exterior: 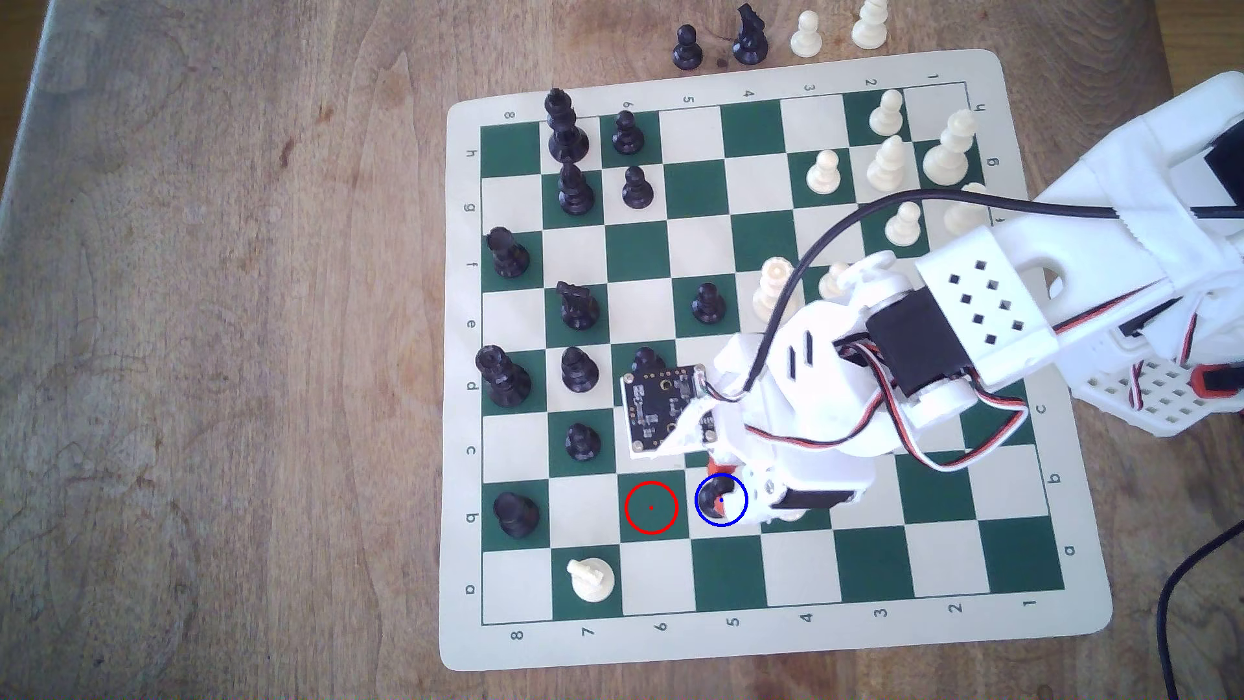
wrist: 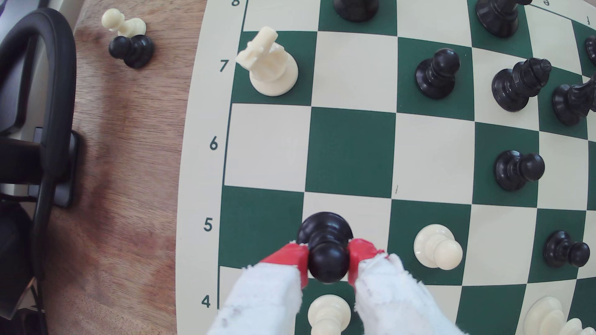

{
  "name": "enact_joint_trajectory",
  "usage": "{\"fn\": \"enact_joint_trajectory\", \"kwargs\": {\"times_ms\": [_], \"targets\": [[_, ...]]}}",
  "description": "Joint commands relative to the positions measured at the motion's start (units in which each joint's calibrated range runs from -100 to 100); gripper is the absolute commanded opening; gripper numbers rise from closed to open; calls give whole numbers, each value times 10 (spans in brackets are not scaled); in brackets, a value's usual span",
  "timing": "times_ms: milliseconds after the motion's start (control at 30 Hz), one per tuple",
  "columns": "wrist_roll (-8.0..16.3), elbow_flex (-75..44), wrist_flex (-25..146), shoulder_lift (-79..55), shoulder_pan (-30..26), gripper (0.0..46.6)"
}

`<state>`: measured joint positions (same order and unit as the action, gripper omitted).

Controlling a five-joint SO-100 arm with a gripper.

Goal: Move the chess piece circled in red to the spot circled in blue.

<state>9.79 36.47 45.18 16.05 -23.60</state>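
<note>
On a worn wooden table [exterior: 235, 336], the red-tipped claw [wrist: 328, 262] grips a glossy black pawn [wrist: 327, 248] over the blue-ringed cream square [exterior: 737, 515]; only release and retreat seem left.

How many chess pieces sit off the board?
6. Exterior view's top: black pawn, black knight, white pawn, taller white piece. Wrist view, on wood beside the board: second white pawn, second black pawn. Others may lie out of frame.
</note>
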Motion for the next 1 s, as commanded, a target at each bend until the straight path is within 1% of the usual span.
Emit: {"fn": "enact_joint_trajectory", "kwargs": {"times_ms": [0, 333, 633, 967], "targets": [[0, -12, -25, -5, -8, 5], [-6, -20, -31, -65, -1, 7], [-9, -36, -28, -82, 16, 9], [-8, -46, -28, -95, 11, 9]]}}
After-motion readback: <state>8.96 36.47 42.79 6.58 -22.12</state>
